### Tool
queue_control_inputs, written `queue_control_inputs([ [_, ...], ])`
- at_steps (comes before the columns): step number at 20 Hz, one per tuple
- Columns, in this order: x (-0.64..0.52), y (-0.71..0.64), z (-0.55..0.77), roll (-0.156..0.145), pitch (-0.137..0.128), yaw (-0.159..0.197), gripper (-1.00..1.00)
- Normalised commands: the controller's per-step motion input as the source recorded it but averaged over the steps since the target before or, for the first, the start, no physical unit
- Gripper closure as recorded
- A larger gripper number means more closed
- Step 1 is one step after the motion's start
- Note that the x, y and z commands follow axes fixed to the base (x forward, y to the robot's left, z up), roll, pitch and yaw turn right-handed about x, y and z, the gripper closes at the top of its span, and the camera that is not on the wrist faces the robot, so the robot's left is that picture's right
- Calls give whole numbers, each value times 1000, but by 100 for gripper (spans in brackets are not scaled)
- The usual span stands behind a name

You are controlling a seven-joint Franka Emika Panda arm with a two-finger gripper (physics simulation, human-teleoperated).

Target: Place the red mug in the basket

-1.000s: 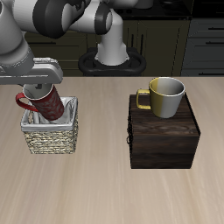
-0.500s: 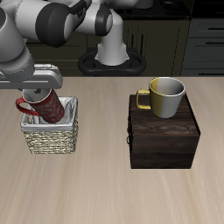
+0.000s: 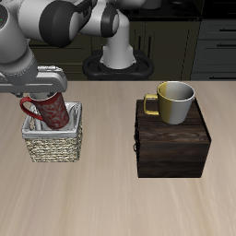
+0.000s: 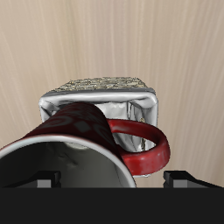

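Exterior view showed my gripper [image 3: 39, 94] open at the red mug [image 3: 50, 111], tilted, its base dipped into the basket [image 3: 53, 144]. Wrist view had the mug's handle [image 4: 149, 150] reaching toward the basket's rim. I judged that that tilt could catch the handle on the rim and tip the mug onto the table [image 3: 111, 203].

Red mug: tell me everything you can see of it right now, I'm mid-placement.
The red mug is dark red with a mottled pattern, a red loop handle and a pale grey inside. It is tilted, its base low inside the basket, its rim up toward the gripper, handle out to one side. The wrist view shows the jaws at the rim. Whether its base rests on the basket's pale lining cannot be told.
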Motion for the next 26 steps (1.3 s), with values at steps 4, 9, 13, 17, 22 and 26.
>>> queue_control_inputs([
  [4,-50,41,122,-2,-18,7,-100],
  [9,-35,102,74,15,-13,6,-100],
  [13,-48,132,81,6,-13,-3,-100],
  [17,-118,172,133,22,-23,-7,-100],
  [22,-145,131,118,-8,-18,-22,-100],
  [26,-381,196,139,114,-216,-178,-100],
])
